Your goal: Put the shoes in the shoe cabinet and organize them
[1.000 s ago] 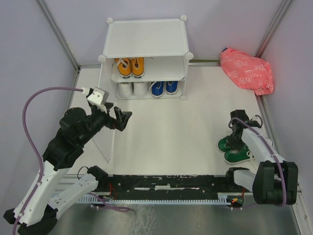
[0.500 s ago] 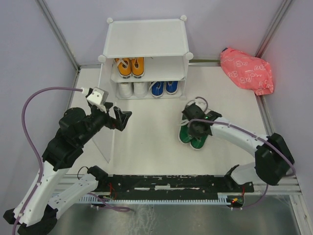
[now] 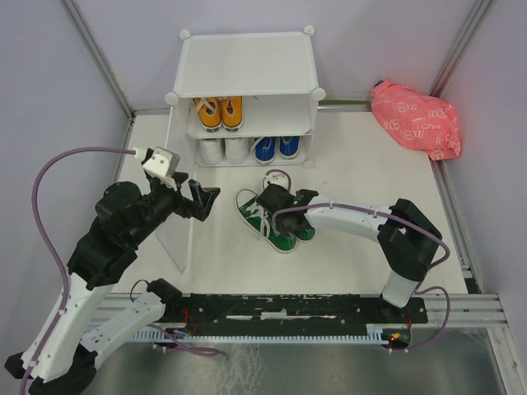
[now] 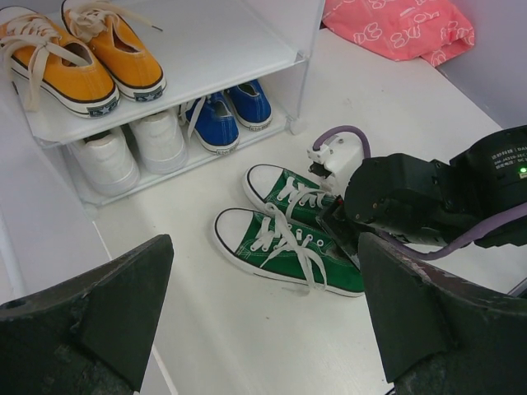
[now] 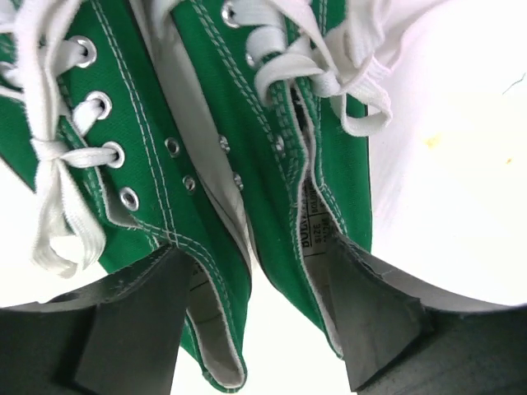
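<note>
The 2 green sneakers [image 3: 274, 219] lie side by side on the tabletop [image 3: 354, 164] just before the shoe cabinet [image 3: 247, 66] — toes slanting toward it, heels toward the right claw [image 5: 251, 321], which is opening at their inner heel walls (1 finger per shoe). The left claw [image 4: 263, 329] gapes empty, farther off.

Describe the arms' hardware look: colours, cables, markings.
Both arms: white links, black joints, a purple cable each. The left gripper and right gripper are black; white camera block on the left wrist. The right wrist housing shows white print and a green LED.
</note>
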Tool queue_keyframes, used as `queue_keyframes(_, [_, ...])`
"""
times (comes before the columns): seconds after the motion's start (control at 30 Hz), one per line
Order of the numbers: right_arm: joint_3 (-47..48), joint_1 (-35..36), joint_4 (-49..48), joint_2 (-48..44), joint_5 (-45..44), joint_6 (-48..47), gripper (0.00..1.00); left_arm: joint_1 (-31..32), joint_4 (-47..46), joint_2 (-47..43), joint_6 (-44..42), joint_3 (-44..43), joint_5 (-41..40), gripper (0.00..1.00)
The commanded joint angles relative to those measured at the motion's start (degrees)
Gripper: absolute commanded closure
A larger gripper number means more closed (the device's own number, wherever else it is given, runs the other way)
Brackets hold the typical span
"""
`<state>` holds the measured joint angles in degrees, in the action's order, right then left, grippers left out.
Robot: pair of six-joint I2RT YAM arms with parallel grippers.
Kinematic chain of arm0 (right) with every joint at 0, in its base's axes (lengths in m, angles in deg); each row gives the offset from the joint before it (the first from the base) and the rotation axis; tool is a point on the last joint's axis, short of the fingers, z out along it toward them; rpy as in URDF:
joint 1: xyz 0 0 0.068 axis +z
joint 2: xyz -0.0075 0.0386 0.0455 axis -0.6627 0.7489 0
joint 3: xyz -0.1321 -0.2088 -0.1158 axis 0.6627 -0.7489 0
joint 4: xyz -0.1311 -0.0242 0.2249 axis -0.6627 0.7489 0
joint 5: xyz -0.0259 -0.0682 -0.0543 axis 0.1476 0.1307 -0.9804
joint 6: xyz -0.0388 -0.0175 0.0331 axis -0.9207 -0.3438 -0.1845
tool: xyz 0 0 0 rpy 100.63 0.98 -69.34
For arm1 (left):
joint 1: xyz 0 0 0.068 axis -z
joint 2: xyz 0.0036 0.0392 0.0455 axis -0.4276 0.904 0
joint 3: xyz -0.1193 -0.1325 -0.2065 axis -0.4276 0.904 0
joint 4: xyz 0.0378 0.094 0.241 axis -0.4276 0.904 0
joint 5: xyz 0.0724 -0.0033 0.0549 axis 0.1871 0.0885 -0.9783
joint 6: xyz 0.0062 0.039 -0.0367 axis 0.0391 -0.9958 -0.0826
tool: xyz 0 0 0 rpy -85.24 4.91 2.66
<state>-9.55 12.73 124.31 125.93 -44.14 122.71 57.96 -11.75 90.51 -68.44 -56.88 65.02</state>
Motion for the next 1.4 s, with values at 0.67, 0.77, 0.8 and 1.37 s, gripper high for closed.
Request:
queue_keyframes(0.67, [-0.56, 2.59, -2.24, -1.39, -4.99, 0.96, 0.33, -0.08, -0.92, 0.50, 0.06, -0.11, -0.83, 0.01])
queue_keyframes(0.77, [-2.83, 1.50, -4.51, -0.93, -4.42, 1.14, 0.35, -0.12, -1.09, 0.83, 0.00, 0.08, -0.84, 0.01])
queue_keyframes(0.8, [-3.82, 0.83, -5.74, -0.95, -3.89, 1.12, 0.36, -0.12, -1.12, 1.01, -0.02, 0.09, -0.83, 0.01])
queue_keyframes(1.37, [-0.25, -1.90, -6.29, -5.51, 4.61, -4.50, 0.98, -0.12, -1.75, 2.70, -0.21, -1.13, -0.50, 0.01])
